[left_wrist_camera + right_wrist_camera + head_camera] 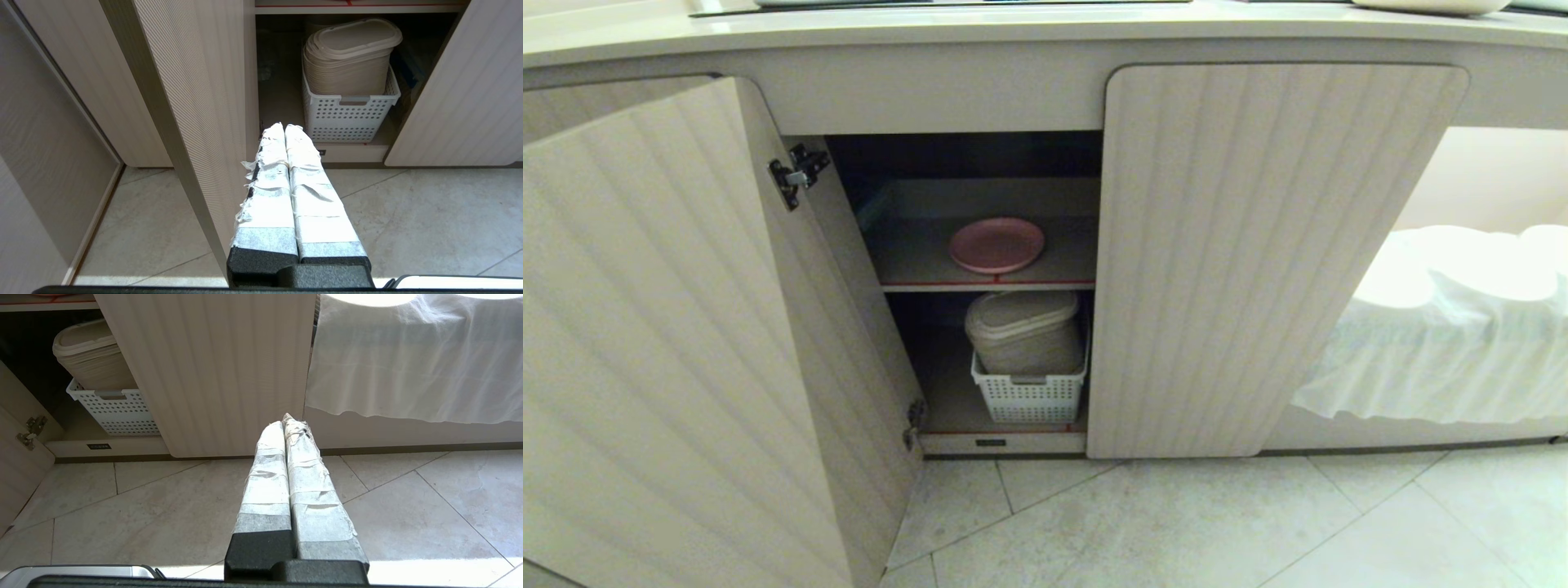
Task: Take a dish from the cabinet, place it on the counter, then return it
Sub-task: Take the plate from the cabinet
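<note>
With the left door (686, 327) swung wide, I see the pink dish (996, 244) lying flat on the cabinet's (931, 98) upper red-edged shelf (988, 283), alone there. Below it a beige lidded bin (1024, 331) sits inside a white perforated basket (1029, 396). The right door (1250, 261) stands closed beside the opening, and a white cloth (1445, 327) drapes further right. The counter (1013, 28) runs along the top. Neither arm shows from my head camera. Only the wrist views give me the left gripper (284, 127), taped fingers pressed together over the floor tiles (408, 212) beside the open door's edge, and the right gripper (286, 420), likewise pinched closed and empty, facing the closed door.
</note>
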Robot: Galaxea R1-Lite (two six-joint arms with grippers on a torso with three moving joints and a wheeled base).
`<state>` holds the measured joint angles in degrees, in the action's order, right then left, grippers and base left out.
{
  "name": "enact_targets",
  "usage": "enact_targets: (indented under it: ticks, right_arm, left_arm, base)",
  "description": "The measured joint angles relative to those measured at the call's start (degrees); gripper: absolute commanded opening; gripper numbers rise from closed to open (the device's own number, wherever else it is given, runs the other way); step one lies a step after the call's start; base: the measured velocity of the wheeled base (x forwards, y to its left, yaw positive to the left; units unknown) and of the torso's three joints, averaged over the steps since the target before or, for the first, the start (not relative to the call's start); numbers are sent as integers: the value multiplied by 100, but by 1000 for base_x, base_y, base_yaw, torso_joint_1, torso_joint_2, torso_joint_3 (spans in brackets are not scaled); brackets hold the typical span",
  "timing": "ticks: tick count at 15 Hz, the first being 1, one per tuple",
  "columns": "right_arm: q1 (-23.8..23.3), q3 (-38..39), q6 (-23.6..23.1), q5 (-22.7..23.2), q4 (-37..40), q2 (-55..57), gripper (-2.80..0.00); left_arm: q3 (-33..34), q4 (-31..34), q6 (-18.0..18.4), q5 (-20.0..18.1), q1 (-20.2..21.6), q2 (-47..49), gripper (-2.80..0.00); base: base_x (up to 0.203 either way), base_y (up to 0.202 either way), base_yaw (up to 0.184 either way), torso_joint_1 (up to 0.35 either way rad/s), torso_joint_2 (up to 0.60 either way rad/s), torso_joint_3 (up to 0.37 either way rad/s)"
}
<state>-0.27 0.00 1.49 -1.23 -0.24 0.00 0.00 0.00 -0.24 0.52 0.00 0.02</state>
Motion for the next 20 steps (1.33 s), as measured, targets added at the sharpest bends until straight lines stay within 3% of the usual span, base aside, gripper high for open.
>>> enact_targets:
  ticks: [20]
  right_arm:
    - [0, 0, 0, 2, 0, 0, -280]
  left_arm:
    - [0, 0, 2, -1, 0, 0, -280]
  base:
    - [0, 0, 0, 0, 0, 0]
